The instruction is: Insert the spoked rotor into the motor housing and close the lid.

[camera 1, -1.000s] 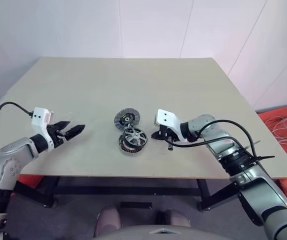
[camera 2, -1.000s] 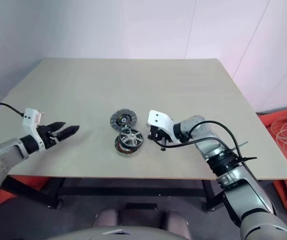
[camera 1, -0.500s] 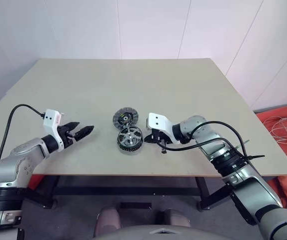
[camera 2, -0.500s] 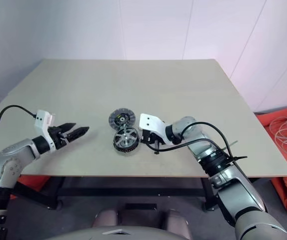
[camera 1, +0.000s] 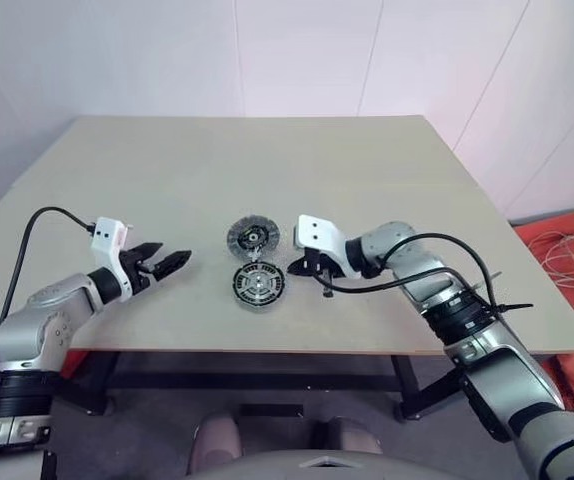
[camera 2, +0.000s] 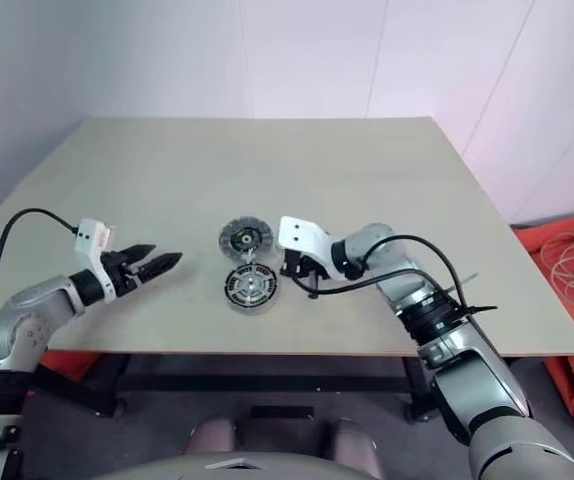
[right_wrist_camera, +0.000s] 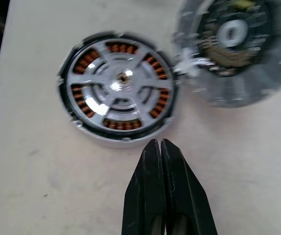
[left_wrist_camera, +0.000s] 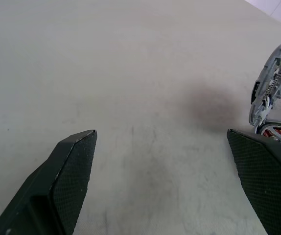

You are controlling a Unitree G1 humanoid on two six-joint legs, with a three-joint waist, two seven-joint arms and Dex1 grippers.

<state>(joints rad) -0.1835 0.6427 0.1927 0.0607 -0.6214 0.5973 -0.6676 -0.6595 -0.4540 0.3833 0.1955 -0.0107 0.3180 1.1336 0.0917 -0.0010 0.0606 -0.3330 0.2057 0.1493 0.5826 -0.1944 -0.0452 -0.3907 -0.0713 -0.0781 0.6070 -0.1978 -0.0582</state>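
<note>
Lying flat on the desk (camera 1: 367, 170), the motor housing (camera 1: 258, 285) has the spoked rotor (right_wrist_camera: 118, 87) seated inside, copper windings showing between its spokes. The lid (camera 1: 253, 238) lies just behind, touching it. The right hand (camera 1: 298, 266), fingers pressed together, hovers beside the housing, empty; the left hand (camera 1: 170, 262) is spread, well apart.

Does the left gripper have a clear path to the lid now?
Probably yes: the left gripper is open, with bare table between it and the lid; the right gripper sits on the far side.
</note>
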